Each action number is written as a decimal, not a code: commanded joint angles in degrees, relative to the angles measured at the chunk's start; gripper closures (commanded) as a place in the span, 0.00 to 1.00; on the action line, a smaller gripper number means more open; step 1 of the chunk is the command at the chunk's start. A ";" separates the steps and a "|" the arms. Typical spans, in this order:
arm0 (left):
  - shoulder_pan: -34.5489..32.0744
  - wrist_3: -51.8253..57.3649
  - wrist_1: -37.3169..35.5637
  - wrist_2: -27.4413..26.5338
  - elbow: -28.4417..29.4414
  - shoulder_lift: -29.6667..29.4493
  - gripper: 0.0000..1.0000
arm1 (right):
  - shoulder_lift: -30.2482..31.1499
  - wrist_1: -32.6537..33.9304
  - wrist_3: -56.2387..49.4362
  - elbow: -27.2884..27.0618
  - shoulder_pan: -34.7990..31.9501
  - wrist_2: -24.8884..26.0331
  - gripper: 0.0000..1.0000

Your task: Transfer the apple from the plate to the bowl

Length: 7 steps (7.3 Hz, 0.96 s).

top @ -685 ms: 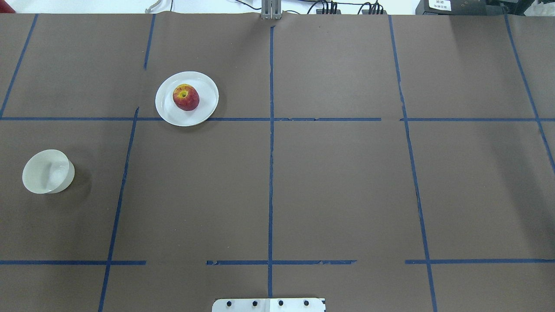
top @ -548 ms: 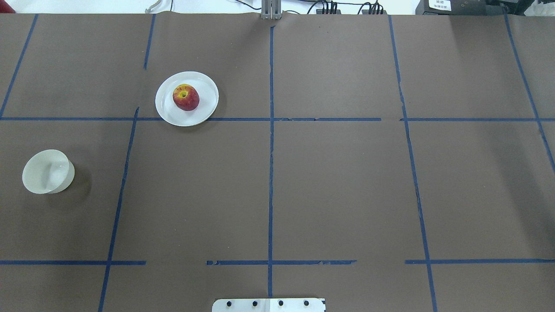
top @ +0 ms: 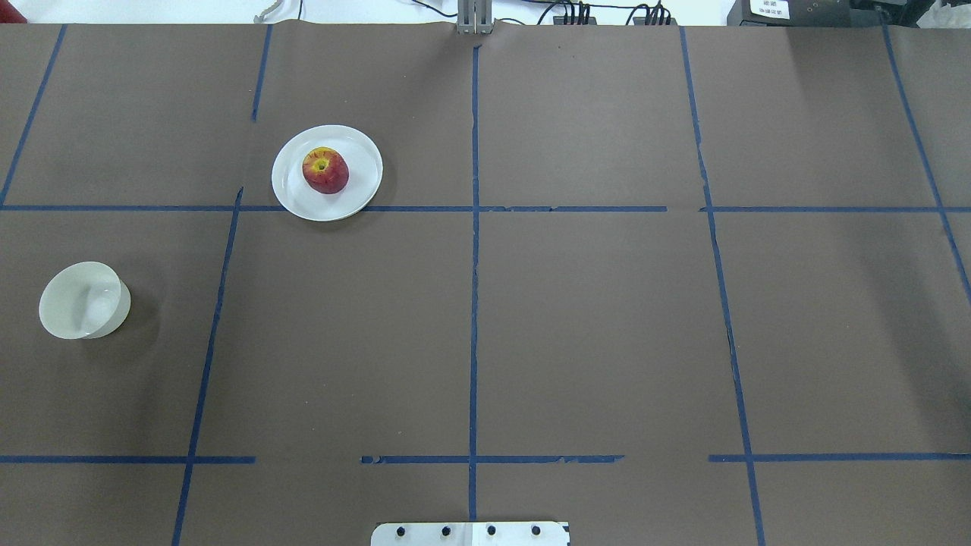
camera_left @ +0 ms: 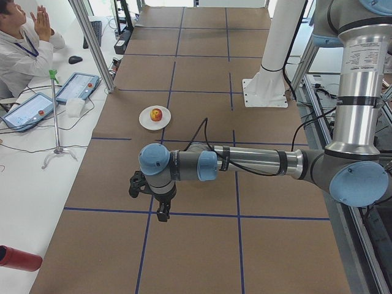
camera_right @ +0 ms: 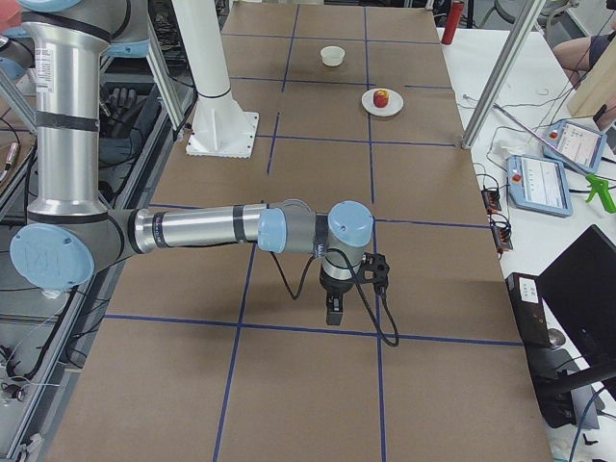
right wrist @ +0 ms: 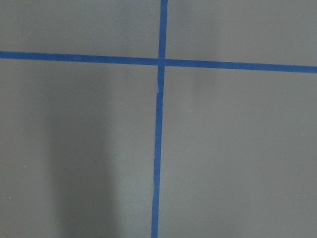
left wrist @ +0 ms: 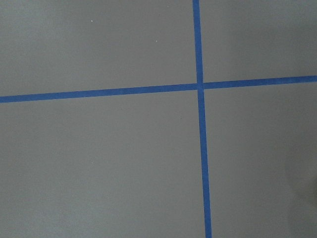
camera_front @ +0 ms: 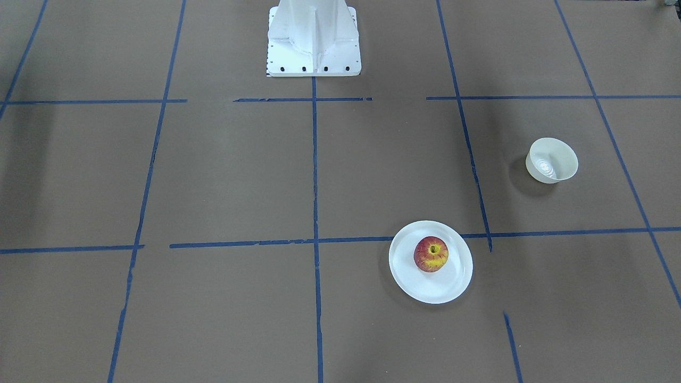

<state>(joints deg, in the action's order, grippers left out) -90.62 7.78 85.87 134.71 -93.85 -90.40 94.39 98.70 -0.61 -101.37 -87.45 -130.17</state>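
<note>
The red and yellow apple (top: 325, 171) sits on the white plate (top: 366, 163) at the far left-centre of the table. The cream bowl (top: 83, 299) stands empty, nearer me and further left. The front view shows the apple (camera_front: 431, 254), the plate (camera_front: 425, 290) and the bowl (camera_front: 552, 159) too. My left gripper (camera_left: 162, 214) shows only in the exterior left view, pointing down above the table, nearer that camera than the plate. My right gripper (camera_right: 332, 313) shows only in the exterior right view, far from the plate (camera_right: 370, 102). I cannot tell whether either is open.
The white robot base (camera_front: 314, 37) stands at the table's near edge. Blue tape lines cross the brown cover. An operator (camera_left: 24, 37), tablets (camera_left: 76, 86) and a red can (camera_left: 18, 257) are on a side bench. Cables (top: 576, 11) lie beyond the far edge.
</note>
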 commanded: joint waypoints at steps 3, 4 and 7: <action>20.79 -36.85 11.32 7.50 -3.62 -11.59 0.00 | 0.00 0.00 0.00 -0.05 0.00 0.00 0.00; 25.97 -44.61 11.25 6.97 -2.75 -17.03 0.00 | 0.00 0.00 0.00 -0.05 0.00 0.00 0.00; 35.67 -62.06 11.69 -0.94 8.26 -31.01 0.00 | 0.00 0.00 0.00 -0.05 0.00 0.00 0.00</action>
<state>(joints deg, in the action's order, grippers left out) -58.18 -48.39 97.27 135.57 -92.36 -115.05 94.39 98.70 -0.62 -101.42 -87.45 -130.17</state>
